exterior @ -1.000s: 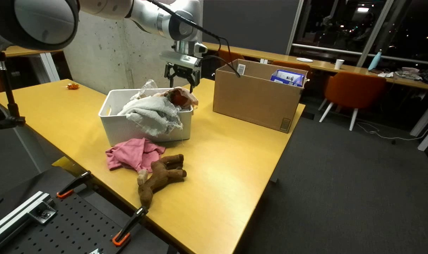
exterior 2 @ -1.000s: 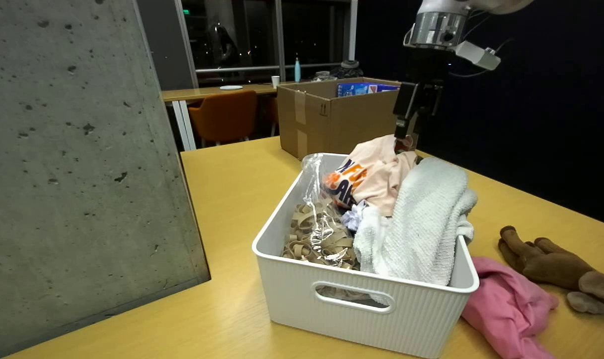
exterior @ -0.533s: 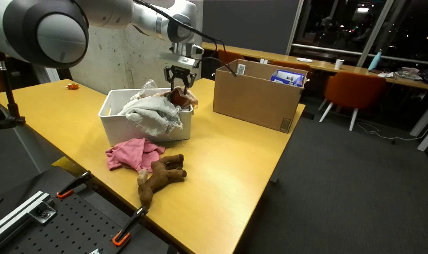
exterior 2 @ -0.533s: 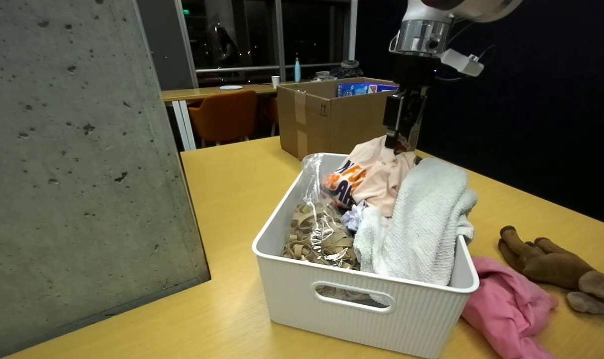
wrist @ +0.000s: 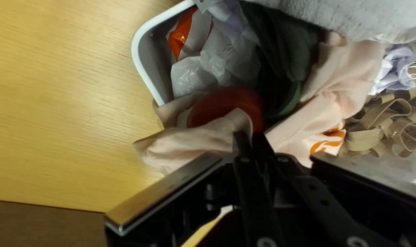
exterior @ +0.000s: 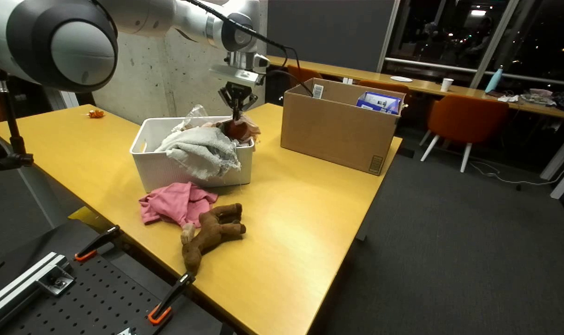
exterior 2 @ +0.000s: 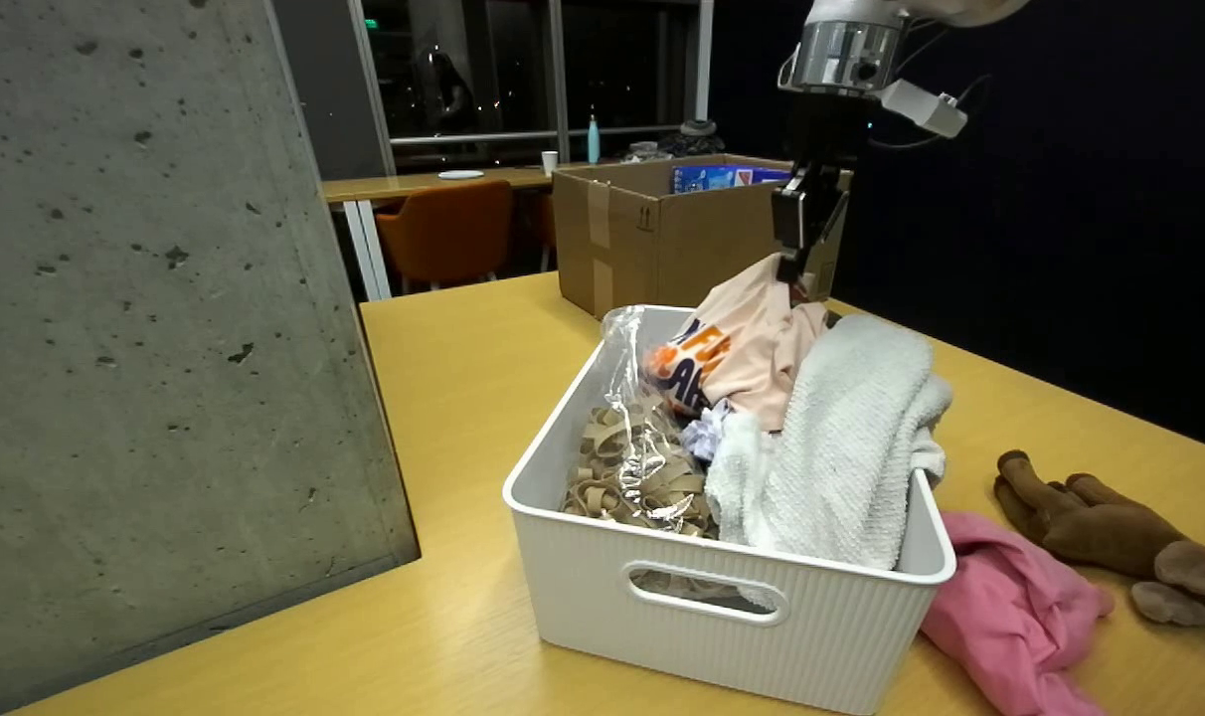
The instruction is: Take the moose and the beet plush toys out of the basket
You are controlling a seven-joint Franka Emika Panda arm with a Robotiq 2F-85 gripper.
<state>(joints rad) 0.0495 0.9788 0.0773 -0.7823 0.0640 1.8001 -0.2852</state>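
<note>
In both exterior views the brown moose (exterior: 213,231) lies on its side on the table, outside the white basket (exterior 2: 762,671). The dark red beet (wrist: 235,103) sits at the basket's far end, partly wrapped by a peach cloth (exterior 2: 752,348) with printed letters. My gripper (wrist: 251,135) is above that end, its fingers drawn together. A peak of the peach cloth rises to the fingertips (exterior 2: 787,268), and they are shut on it. The beet is right at the tips; whether they also pinch it is hidden.
A whitish towel (exterior 2: 851,447) hangs over the basket's side, near a clear bag of tan bands (exterior 2: 632,487). A pink cloth (exterior: 177,202) lies beside the moose. A large cardboard box (exterior: 338,132) stands behind, and a concrete wall (exterior 2: 165,298) rises nearby.
My gripper came down over the beet and went from open to shut. In the last half second it rose slightly, pulling the peach cloth up into a peak.
</note>
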